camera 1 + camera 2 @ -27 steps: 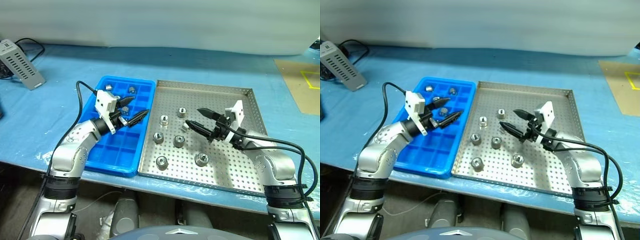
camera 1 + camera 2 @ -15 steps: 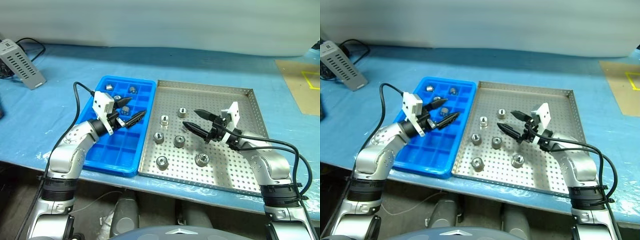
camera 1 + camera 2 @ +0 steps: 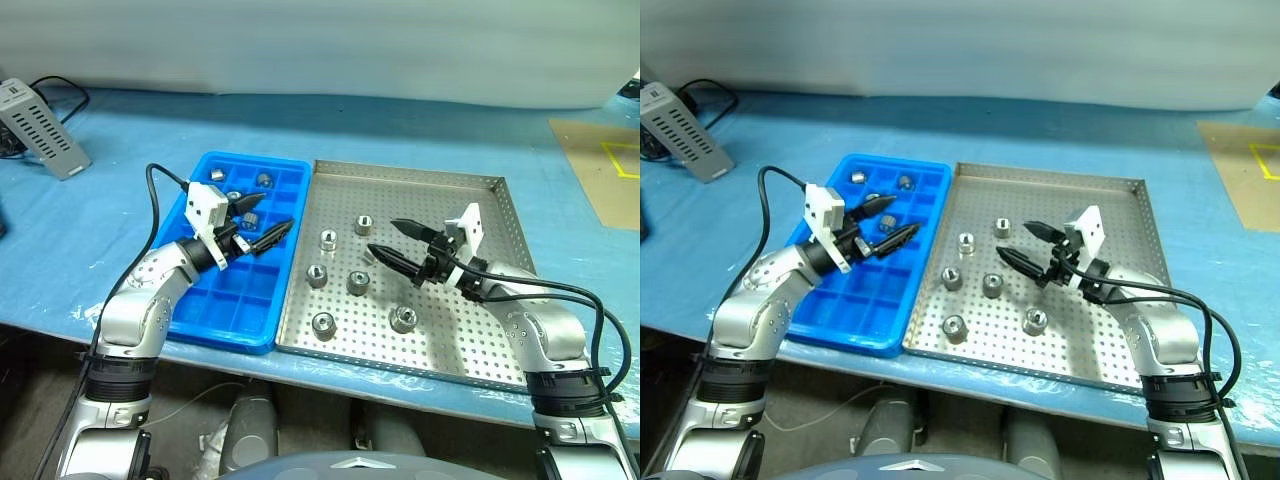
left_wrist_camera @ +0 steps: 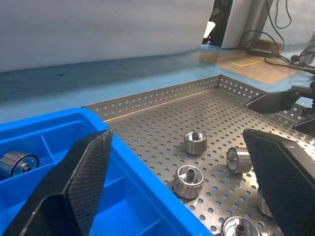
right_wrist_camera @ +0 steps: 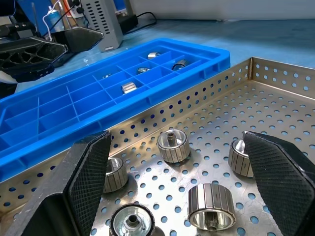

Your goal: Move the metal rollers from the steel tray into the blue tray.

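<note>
Silver perforated steel tray at centre holds seven short metal rollers, blue gridded plastic tray left of it holds four, left gripper and right gripper both spread wide, empty.

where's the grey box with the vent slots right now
The grey vented box sits on the blue table cover at the far left of the head views, beyond and to the left of the blue tray, with black cables beside it.
</note>
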You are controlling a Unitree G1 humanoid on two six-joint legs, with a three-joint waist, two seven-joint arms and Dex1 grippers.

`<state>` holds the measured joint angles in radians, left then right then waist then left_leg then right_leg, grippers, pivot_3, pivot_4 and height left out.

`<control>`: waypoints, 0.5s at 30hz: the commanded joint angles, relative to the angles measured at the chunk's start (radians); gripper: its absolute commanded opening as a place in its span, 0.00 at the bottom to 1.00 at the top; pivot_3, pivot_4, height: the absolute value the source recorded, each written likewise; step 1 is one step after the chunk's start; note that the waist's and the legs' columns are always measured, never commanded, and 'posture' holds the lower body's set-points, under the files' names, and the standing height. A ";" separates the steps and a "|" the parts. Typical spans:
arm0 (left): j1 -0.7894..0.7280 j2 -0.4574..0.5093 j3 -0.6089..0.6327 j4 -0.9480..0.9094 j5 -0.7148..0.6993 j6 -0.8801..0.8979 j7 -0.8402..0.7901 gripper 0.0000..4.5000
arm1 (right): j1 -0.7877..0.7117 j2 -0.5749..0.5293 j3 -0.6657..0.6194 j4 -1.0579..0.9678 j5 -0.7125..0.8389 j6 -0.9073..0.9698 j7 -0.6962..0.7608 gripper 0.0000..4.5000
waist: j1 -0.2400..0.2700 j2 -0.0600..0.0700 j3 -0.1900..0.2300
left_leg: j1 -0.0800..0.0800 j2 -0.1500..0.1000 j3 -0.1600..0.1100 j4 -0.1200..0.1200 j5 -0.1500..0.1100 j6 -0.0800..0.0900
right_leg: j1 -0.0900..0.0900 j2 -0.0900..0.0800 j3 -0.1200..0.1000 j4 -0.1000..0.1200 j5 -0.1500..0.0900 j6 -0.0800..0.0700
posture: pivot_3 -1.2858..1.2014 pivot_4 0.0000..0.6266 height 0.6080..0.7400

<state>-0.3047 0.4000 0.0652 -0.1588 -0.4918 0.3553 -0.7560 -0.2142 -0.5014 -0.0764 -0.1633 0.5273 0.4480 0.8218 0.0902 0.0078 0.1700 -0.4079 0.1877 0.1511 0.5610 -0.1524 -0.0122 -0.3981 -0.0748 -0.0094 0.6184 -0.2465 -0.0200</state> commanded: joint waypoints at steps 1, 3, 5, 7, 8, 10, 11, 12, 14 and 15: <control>-0.013 0.001 0.007 -0.008 -0.004 -0.015 0.000 1.00 | 0.005 -0.007 -0.032 -0.046 0.023 -0.001 -0.004 1.00 | -0.001 0.000 0.000 | 0.000 0.000 0.000 0.000 0.000 0.000 | 0.000 0.000 0.000 0.000 0.000 0.000 | 0.50 0.24 1.00; -0.061 -0.008 -0.001 0.006 0.008 0.007 0.030 1.00 | 0.004 -0.007 -0.032 -0.044 0.023 -0.002 -0.005 1.00 | 0.000 0.000 0.000 | 0.000 0.000 0.000 0.000 0.000 0.000 | 0.000 0.000 0.000 0.000 0.000 0.000 | 0.50 0.24 1.00; -0.134 -0.013 -0.014 0.023 0.013 0.035 0.047 1.00 | -0.001 -0.008 -0.033 -0.039 0.024 -0.002 -0.004 1.00 | 0.004 0.000 0.000 | 0.000 0.000 0.000 0.000 0.000 0.000 | 0.000 0.000 0.000 0.000 0.000 0.000 | 0.50 0.24 1.00; -0.219 0.001 -0.044 0.051 0.028 0.055 0.025 1.00 | -0.006 -0.008 -0.033 -0.036 0.023 -0.003 -0.003 1.00 | 0.005 0.000 0.000 | 0.000 0.000 0.000 0.001 0.000 0.000 | 0.000 0.000 0.000 0.001 0.000 0.000 | 0.50 0.24 1.00; -0.272 0.009 -0.072 0.082 0.051 0.064 0.012 1.00 | -0.010 -0.007 -0.031 -0.033 0.020 -0.005 -0.004 1.00 | 0.005 0.000 0.000 | -0.001 0.000 0.000 0.001 0.000 0.000 | 0.000 0.000 0.000 0.001 0.000 0.000 | 0.50 0.24 1.00; -0.404 0.030 -0.166 0.162 0.124 0.098 -0.033 1.00 | -0.019 -0.001 -0.028 -0.024 0.017 -0.010 -0.007 1.00 | 0.005 0.000 0.000 | 0.000 0.000 0.000 0.001 0.001 0.000 | 0.000 0.000 0.000 0.001 0.000 0.000 | 0.50 0.24 1.00; -0.470 0.027 -0.202 0.188 0.136 0.127 -0.056 1.00 | -0.021 0.001 -0.027 -0.022 0.015 -0.013 -0.008 1.00 | 0.004 0.000 0.000 | 0.000 0.000 0.000 0.001 0.001 0.000 | 0.000 0.000 0.000 0.002 0.000 0.000 | 0.50 0.24 1.00; -0.522 0.027 -0.229 0.205 0.142 0.144 -0.085 1.00 | -0.022 0.005 -0.025 -0.023 0.014 -0.015 -0.012 1.00 | 0.004 0.000 0.000 | 0.000 -0.001 0.000 0.001 0.001 0.000 | 0.000 0.000 0.000 0.002 0.000 0.000 | 0.50 0.24 1.00; -0.592 0.052 -0.294 0.224 0.156 0.175 -0.182 1.00 | -0.014 0.013 -0.024 -0.033 0.010 -0.019 -0.024 1.00 | -0.001 0.000 0.000 | 0.000 -0.001 0.000 0.001 0.001 -0.001 | 0.000 0.000 0.001 0.001 0.000 0.000 | 0.49 0.24 1.00; -0.611 0.073 -0.331 0.230 0.170 0.179 -0.238 1.00 | -0.007 0.017 -0.027 -0.039 0.011 -0.019 -0.032 1.00 | -0.005 0.000 0.000 | 0.000 -0.001 0.001 0.001 0.001 -0.001 | -0.001 0.000 0.001 0.001 0.000 0.000 | 0.49 0.24 1.00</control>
<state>-0.8984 0.4423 -0.2238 0.0716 -0.3406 0.5189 -0.9141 -0.2248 -0.4883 -0.0836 -0.1676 0.5297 0.4449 0.7988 0.0849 0.0077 0.1700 -0.4083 0.1864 0.1522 0.5609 -0.1513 -0.0128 -0.3995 -0.0749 -0.0076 0.6192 -0.2464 -0.0198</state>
